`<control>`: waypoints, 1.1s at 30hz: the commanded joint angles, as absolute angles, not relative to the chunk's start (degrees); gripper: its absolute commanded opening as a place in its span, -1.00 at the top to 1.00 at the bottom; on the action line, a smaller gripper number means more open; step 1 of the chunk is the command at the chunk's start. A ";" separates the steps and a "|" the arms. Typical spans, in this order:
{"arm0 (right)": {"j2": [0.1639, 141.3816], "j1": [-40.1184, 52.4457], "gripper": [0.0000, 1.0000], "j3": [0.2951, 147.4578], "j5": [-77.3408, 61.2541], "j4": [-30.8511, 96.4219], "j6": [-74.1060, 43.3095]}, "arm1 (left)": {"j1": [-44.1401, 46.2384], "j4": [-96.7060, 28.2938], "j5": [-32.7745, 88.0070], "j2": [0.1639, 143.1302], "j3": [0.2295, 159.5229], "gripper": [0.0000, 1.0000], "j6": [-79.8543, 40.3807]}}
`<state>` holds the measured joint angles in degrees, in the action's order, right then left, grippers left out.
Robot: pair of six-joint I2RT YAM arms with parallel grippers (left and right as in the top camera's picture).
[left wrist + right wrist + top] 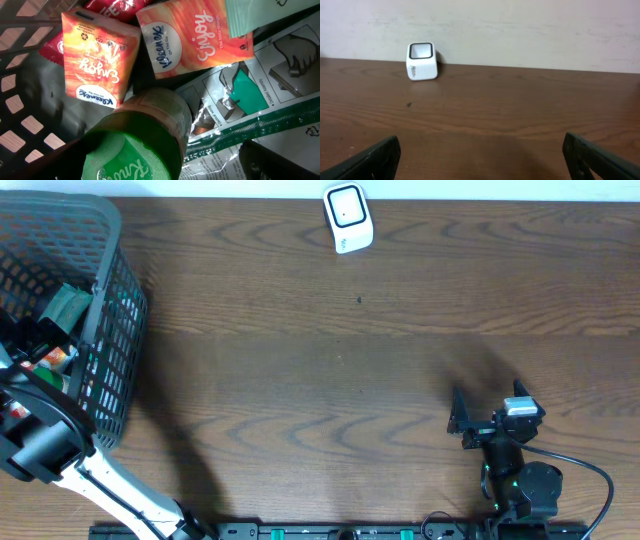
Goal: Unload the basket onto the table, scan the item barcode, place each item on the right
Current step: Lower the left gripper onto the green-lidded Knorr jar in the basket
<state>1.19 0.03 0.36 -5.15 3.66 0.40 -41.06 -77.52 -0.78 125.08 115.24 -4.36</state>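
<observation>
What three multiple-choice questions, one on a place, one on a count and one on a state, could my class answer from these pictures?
1. Where on the table does the white scanner stand?
A) near edge
B) far edge, near the middle
C) left edge

2. How many orange tissue packs show in the left wrist view?
A) one
B) two
C) four

3. How is the right end effector?
A) open, empty
B) shut on a jar
C) shut on a pack

Answers: B, the overhead view shows it there; B, a second pack lies beside the first; A, its fingers stand wide apart over bare wood.
</observation>
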 commanded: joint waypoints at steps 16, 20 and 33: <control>1.13 -0.27 -0.98 0.32 -4.97 3.88 -0.38 | -43.13 -76.44 8.60 121.32 120.27 -0.96 -3.66; 1.13 -0.27 -0.98 0.32 -4.97 3.88 -0.38 | -44.49 -76.47 7.99 119.39 120.25 -0.96 -3.66; 1.13 -0.27 -0.99 0.32 -4.97 3.88 -0.38 | -48.03 -72.47 10.26 119.63 106.98 -0.96 -3.66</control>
<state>1.19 0.03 0.36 -5.13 3.66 0.40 -47.81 -73.60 7.40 120.01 110.21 -4.19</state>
